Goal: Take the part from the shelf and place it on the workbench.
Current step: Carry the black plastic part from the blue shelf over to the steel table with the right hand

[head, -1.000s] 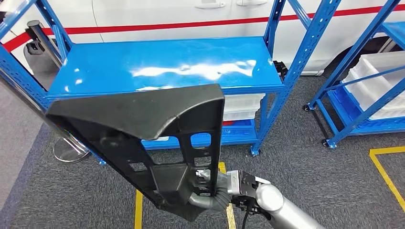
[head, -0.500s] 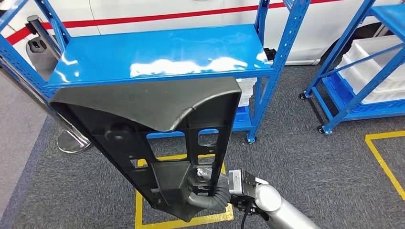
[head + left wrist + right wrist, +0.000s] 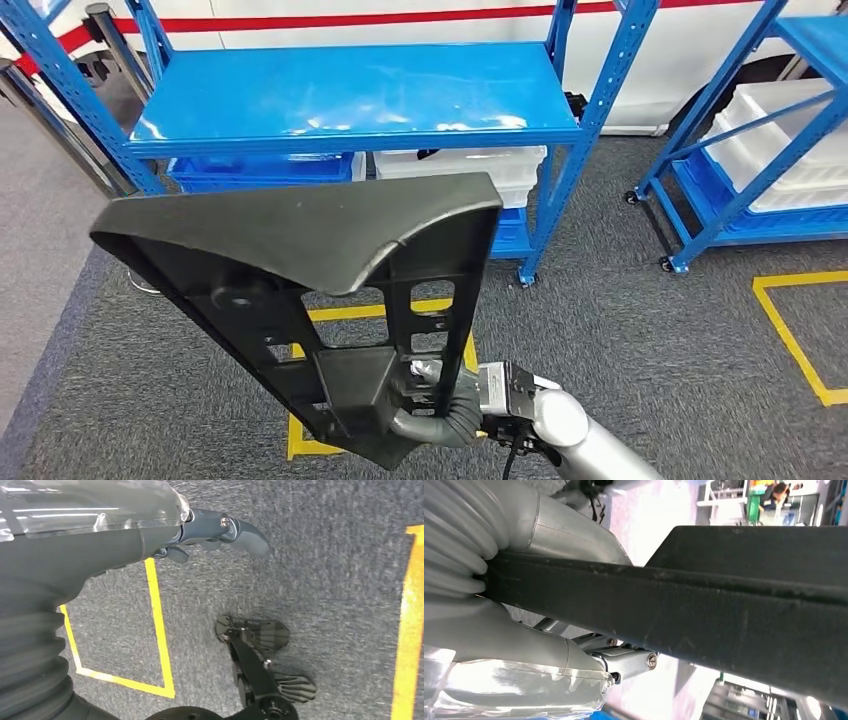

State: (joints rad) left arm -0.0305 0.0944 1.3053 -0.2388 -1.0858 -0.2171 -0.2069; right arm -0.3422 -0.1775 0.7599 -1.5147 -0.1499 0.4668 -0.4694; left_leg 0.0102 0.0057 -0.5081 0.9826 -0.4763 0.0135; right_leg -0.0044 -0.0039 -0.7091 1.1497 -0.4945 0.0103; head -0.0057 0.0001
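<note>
A large black plastic part [image 3: 300, 290], a flat ribbed panel with cut-outs and a curved top flange, stands tilted in front of me in the head view. My right hand [image 3: 437, 408] grips it at its lower end, fingers through a cut-out. Up close in the right wrist view, the part [image 3: 734, 620] crosses the picture as a dark bar with the right hand [image 3: 519, 605] wrapped around it. My left hand [image 3: 215, 530] hangs over the grey carpet, holding nothing, fingers loosely apart.
A blue metal shelf [image 3: 350, 95] stands ahead, white bins [image 3: 470, 165] under its top board. A second blue rack [image 3: 720, 150] with white bins [image 3: 800, 140] is at the right. Yellow tape lines [image 3: 790, 335] mark the grey carpet. Posts [image 3: 100, 20] stand at the far left.
The whole picture has shifted: the shelf now looks farther off and more carpet shows, so the camera has moved back. The part stays in my right hand, held much the same.
</note>
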